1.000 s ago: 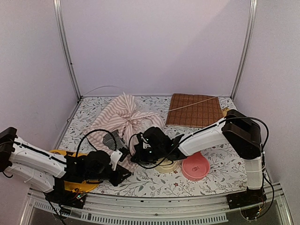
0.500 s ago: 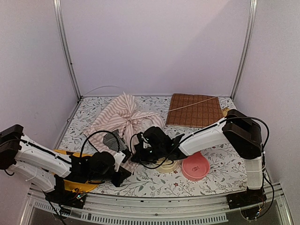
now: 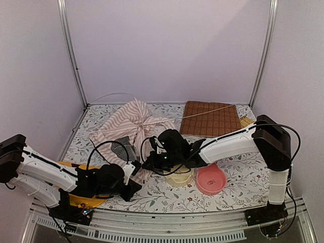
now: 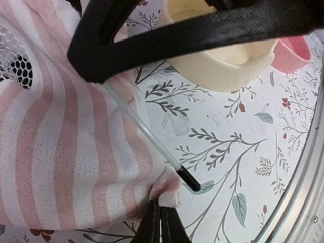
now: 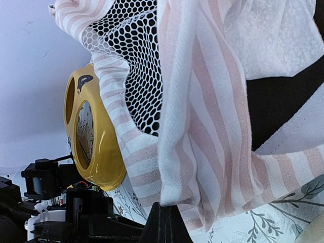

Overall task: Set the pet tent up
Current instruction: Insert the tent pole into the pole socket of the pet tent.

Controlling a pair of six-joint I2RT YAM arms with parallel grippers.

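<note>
Left gripper (image 4: pixel 161 225): fingers pressed together, pinching a striped corner of the pet tent (image 3: pixel 132 124), beside the black tip of a clear pole (image 4: pixel 152 139).
Cream bowl (image 3: pixel 179 177): just beside the pink bowl (image 3: pixel 211 178).
Right gripper (image 5: pixel 164 223): clamped on the tent's hem below the mesh.
Pet tent: crumpled, left of centre on the table.
Brown mat (image 3: pixel 210 119): far right.

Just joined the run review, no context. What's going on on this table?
The pet tent lies crumpled, not yet standing. The left pincer is shut on a fabric corner beside the black tip of a pole. The right pincer is shut on a striped edge of the tent. A cream bowl, a pink bowl and a brown mat sit nearby.
</note>
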